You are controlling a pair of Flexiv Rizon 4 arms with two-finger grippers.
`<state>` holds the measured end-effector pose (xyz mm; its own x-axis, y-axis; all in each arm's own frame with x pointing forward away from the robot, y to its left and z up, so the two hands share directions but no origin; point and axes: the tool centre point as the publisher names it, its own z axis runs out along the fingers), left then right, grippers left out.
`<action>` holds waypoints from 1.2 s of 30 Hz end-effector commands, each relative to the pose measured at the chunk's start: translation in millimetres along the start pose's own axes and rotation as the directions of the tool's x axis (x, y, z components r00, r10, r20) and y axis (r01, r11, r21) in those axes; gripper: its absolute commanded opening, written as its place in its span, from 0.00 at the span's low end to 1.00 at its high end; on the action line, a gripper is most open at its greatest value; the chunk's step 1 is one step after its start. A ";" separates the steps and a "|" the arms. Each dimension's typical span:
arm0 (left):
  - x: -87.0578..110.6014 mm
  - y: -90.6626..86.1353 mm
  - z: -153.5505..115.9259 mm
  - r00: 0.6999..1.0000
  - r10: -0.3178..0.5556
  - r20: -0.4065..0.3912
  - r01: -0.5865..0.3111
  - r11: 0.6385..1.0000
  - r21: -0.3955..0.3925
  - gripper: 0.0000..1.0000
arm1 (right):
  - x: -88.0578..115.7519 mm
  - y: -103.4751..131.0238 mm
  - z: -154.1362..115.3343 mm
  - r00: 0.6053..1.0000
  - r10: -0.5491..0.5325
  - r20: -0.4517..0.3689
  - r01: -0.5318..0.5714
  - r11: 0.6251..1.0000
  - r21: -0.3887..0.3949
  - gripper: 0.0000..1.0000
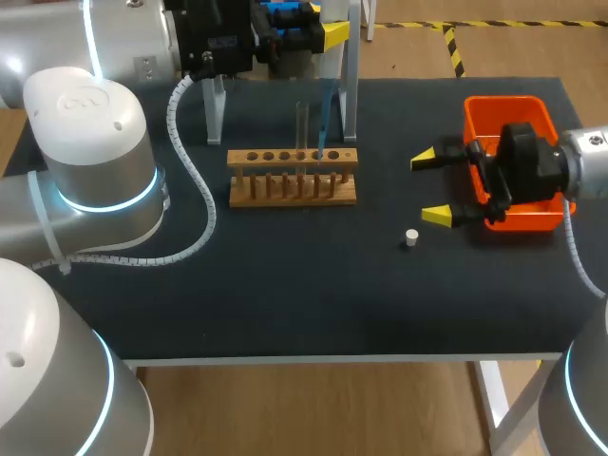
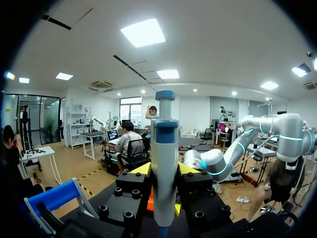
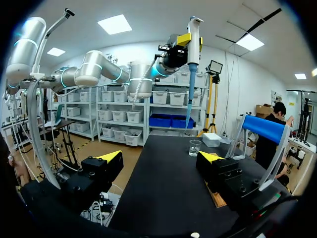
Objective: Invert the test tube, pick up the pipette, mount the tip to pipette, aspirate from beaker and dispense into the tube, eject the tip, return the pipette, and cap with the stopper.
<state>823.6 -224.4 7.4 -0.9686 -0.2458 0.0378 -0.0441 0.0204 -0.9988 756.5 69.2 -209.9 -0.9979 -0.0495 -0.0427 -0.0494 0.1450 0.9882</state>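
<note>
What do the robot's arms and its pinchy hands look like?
The left arm and right arm are fat silvery-white tubes with rounded joints and glowing light-blue rings. A white coiled cable runs along the left one. The left gripper and right gripper are black blocks, each with two bright yellow pointed fingertips.

A laboratory workspace: the black-topped bench (image 1: pixel 285 304) carries a light wooden test-tube rack (image 1: pixel 293 178) holding a clear glass tube (image 1: pixel 302 123). There is also a small clear glass beaker (image 3: pixel 195 147) and a grey-and-blue plastic pipette (image 2: pixel 164 168).
</note>
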 end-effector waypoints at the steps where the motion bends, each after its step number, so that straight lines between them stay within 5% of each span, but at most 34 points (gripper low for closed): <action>1: -0.5 0.3 -1.1 1.000 0.001 -0.004 -0.001 1.000 0.002 0.00 | 4.0 2.3 -1.2 1.000 0.000 0.006 0.000 1.000 0.005 1.00; 16: -4.2 8.2 -12.9 0.999 0.025 0.027 -0.025 1.000 0.007 0.00 | 4.0 2.3 -1.2 1.000 0.000 0.006 0.000 1.000 0.005 1.00; 36: -53.9 52.3 -170.1 0.953 0.066 0.295 -0.073 0.997 0.014 0.00 | 4.0 2.3 -1.2 1.000 0.000 0.006 0.000 1.000 0.005 1.00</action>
<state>859.8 -95.6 -34.1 -0.8519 -0.5225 -0.0364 0.0138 0.0470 -0.9988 753.3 68.3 -208.4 -0.9980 -0.0450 -0.0438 -0.0500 0.1470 0.9879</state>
